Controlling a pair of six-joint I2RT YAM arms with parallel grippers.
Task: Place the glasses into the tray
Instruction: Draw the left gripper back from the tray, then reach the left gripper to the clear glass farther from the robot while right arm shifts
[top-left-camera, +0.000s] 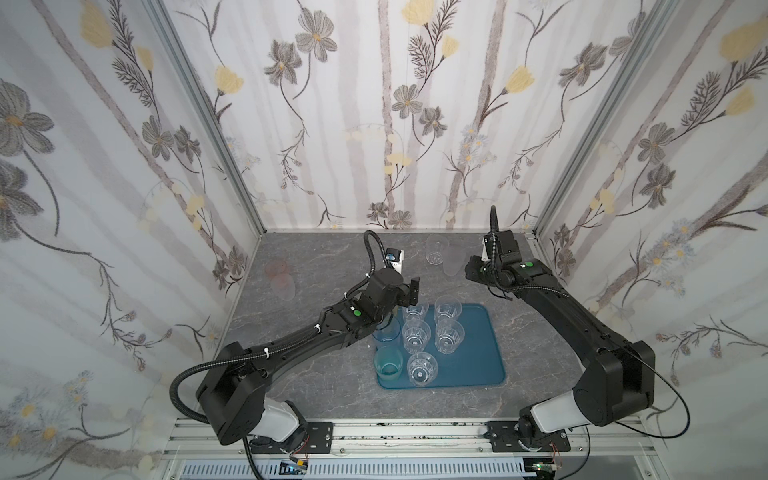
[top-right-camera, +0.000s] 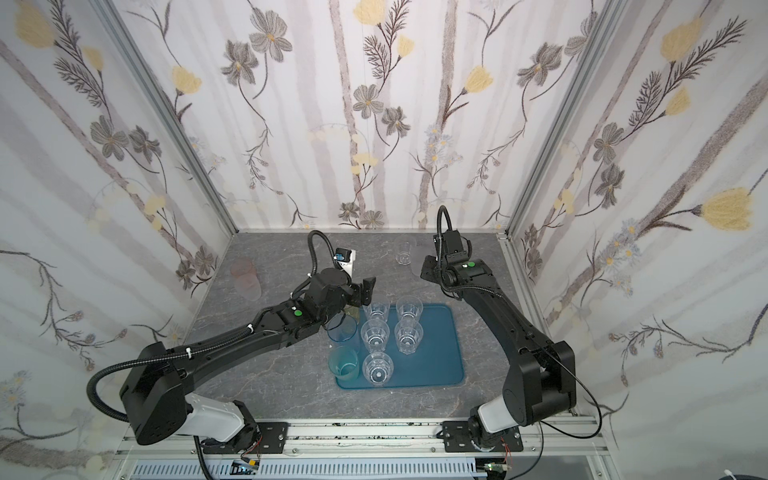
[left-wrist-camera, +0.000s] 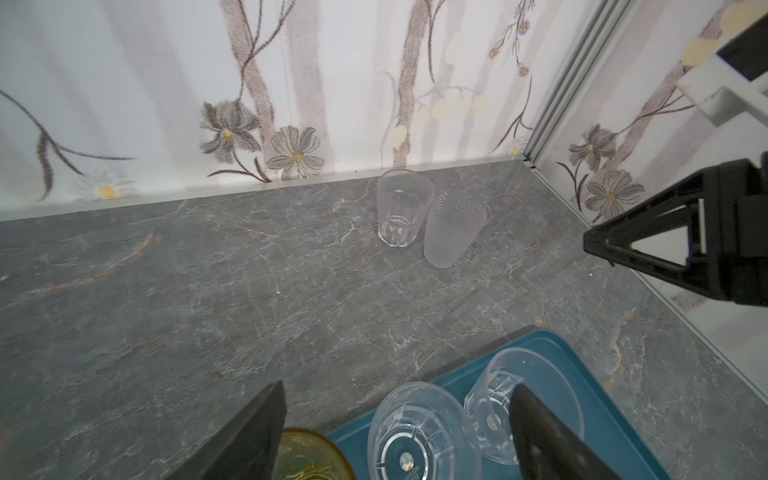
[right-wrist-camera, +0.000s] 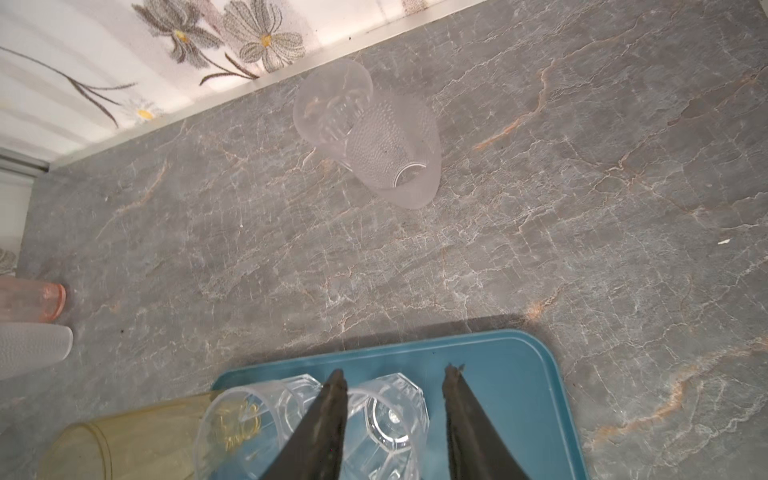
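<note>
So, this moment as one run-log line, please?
flat teal-blue plastic tray: partly filled | clear faceted tumbler and frosted tumbler: outside, far side | left hand: open, empty | right hand: open, empty

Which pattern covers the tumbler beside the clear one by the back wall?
Frosted whitish tumbler, covered in small dots; clearest in the left wrist view.

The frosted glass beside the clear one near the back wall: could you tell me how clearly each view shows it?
In a top view the frosted glass is faint, nearly blending into the grey table; in the left wrist view its dotted texture shows sharply; in the right wrist view likewise.
</note>
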